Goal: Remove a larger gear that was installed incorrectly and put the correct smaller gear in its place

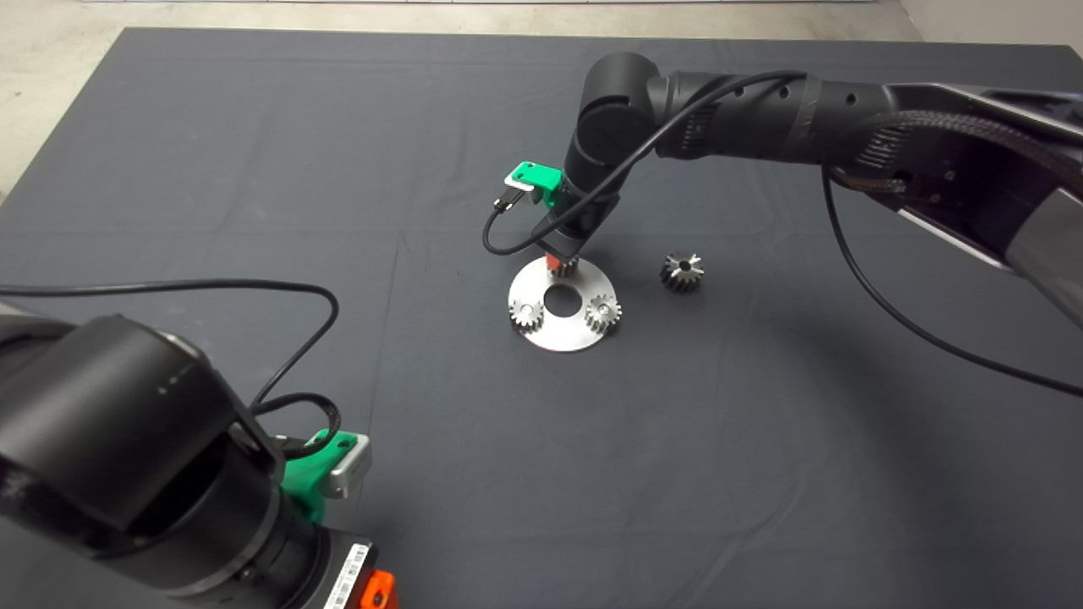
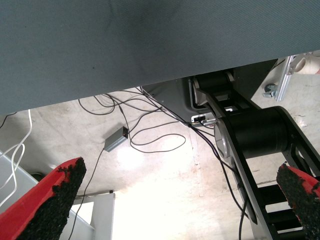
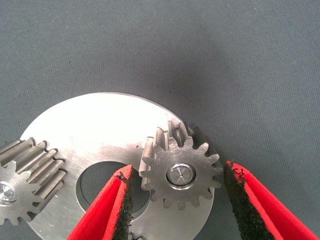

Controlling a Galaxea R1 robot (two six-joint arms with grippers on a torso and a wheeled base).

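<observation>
In the right wrist view the red fingers of the right gripper are seen spread apart, one on each side of the smaller gear, with a gap between each pad and the teeth, so the gear is bracketed but not clamped. The gear is seated on a pin of the round steel plate, the pin's bright end showing in its centre hole, which suggests that it is already set in the place meant for it and that the fingers are parted to free it rather than to take it. Just beyond one finger lies the plate's middle hole, and farther on that side a second small gear is mounted on its own pin; a third is seen in the head view, so three like gears are judged to ring the hole. In the head view the right gripper is held steeply over the plate's far edge. The larger gear is lying on the dark mat of the counter, well apart from the fingers and off the plate, apparently the next part to be handled. The left gripper is parked at the near left edge of the counter, its fingers wide apart and holding nothing, with floor and cables beyond them.
</observation>
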